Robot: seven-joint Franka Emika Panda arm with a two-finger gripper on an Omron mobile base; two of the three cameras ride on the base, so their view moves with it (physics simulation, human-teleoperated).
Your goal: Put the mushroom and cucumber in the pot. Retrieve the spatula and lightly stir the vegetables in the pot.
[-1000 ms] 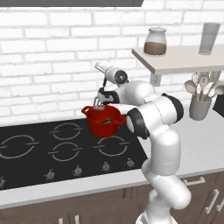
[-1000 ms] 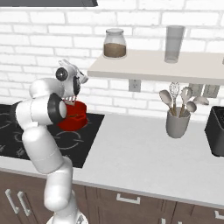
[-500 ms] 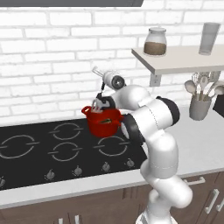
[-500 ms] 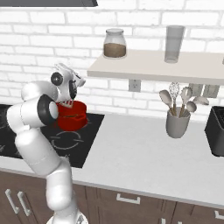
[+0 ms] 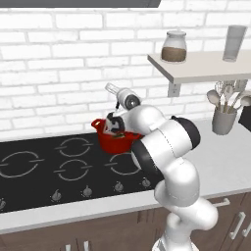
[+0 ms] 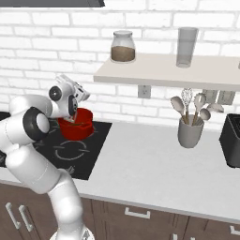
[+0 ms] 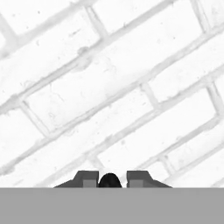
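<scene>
You have the gripper (image 5: pixel 114 128) down at the rim of the red pot (image 5: pixel 115 142), which sits on the black cooktop (image 5: pixel 44 171), at its far right burner, close under the white brick wall (image 5: pixel 63 63). From the left base view, the hand covers the middle of the pot's opening, so most of the inside is hidden from you; a small green speck shows at the rim beside the hand, possibly the cucumber (image 5: pixel 118 137), but it is too small to be sure. No mushroom can be made out. From the right base view, the robot's own arm is left of the pot (image 6: pixel 77 125), and the gripper (image 6: pixel 70 119) is plainly seen at its rim.

In the hand view, the two dark fingertips (image 7: pixel 91 180) stand close together with a small dark rounded shape pinched between them; you cannot tell from these pictures what that shape is. Beyond the fingers lies only tilted brickwork.

Well to the right on the grey counter (image 6: pixel 154 164) stands the grey utensil cup (image 6: pixel 190 132), with its spoons and whisk upright; whether a spatula is among them is unclear. On the shelf (image 6: pixel 168 70) above it sit a jar (image 6: pixel 123 47) and a glass (image 6: pixel 186 47).
</scene>
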